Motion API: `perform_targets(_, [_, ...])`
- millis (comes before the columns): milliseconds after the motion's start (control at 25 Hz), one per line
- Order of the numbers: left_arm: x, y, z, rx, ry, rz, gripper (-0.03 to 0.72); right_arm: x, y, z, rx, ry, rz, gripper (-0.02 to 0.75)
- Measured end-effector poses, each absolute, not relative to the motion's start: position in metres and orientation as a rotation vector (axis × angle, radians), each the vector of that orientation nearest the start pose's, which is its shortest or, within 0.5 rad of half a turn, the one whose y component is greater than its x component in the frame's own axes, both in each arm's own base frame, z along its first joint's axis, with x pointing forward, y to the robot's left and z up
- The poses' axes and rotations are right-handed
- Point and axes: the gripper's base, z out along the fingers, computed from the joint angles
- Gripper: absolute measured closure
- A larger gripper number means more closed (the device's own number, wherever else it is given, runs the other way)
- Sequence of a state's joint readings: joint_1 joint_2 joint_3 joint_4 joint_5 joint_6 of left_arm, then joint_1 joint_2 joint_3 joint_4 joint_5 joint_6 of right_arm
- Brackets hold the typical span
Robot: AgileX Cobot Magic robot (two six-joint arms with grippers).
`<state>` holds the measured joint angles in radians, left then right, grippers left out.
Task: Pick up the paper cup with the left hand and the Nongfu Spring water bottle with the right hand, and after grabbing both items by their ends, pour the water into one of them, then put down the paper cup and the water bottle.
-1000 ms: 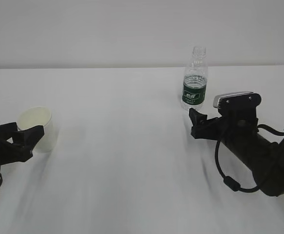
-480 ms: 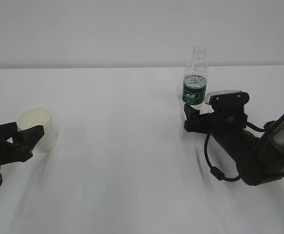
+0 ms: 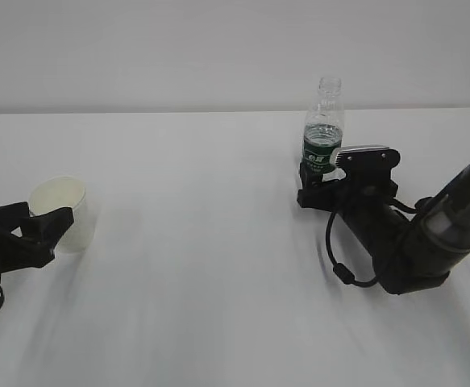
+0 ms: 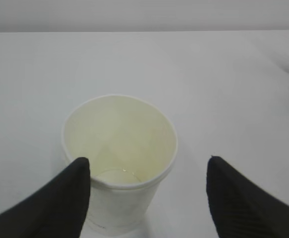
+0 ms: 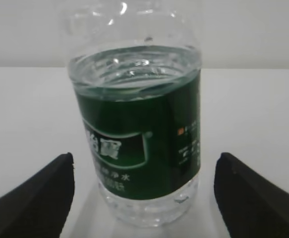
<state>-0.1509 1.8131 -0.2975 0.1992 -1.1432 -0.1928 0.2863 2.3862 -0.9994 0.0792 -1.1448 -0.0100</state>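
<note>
While the slanted outside camera looks across the plain white table (image 3: 194,242), my left hand (image 3: 9,242) lies low at the left edge, its black two-finger gripper (image 3: 45,226) spread around the small white paper cup (image 3: 64,211), which stands upright with its pale cream inside showing; one fingertip overlaps the near side of its wall. Well apart, on the right, my right hand (image 3: 396,234) — black arm, looped cable, silver-grey block near the wrist — reaches toward the small clear ribbed plastic water bottle (image 3: 323,129), upright and uncapped, with its dark green label band partly hidden behind my right gripper (image 3: 311,187). From my left wrist, the cup (image 4: 119,158) sits between my two black fingers (image 4: 60,203), nearer the left one, which looks to be at or against its wall, while the right one stands clear of it — jaws wide, nothing gripped. From my right wrist, the bottle (image 5: 137,134) fills the middle of the frame, clear water (image 5: 134,67) standing just above the top of the label; my fingertips (image 5: 32,198) flank its base on both sides with bare table between them and the plastic, so this gripper too is spread wide and holds nothing.
</note>
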Motion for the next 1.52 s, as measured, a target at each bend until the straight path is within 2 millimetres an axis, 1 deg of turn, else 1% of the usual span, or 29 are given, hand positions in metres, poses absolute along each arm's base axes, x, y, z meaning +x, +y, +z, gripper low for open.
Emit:
perform_targets(280, [0.243, -0.054, 0.117, 0.166, 1.866, -0.347, 0.165, 0.403, 0.11, 0.043, -0.144, 1.694, 0.162, 0.079])
perform_targets(480, [0.243, -0.054, 0.117, 0.166, 1.866, -0.347, 0.165, 0.404, 0.11, 0.044, -0.135, 1.691, 0.166, 0.087])
perform_targets(840, [0.243, -0.054, 0.117, 0.166, 1.866, -0.347, 0.165, 0.408, 0.105, 0.046, -0.117, 1.682, 0.161, 0.09])
perform_targets(1080, [0.243, -0.054, 0.117, 0.166, 1.866, -0.347, 0.165, 0.413, 0.105, 0.049, -0.088, 1.665, 0.184, 0.11])
perform_targets(1520, [0.243, -0.054, 0.117, 0.166, 1.866, -0.347, 0.165, 0.413, 0.105, 0.05, -0.088, 1.664, 0.187, 0.122])
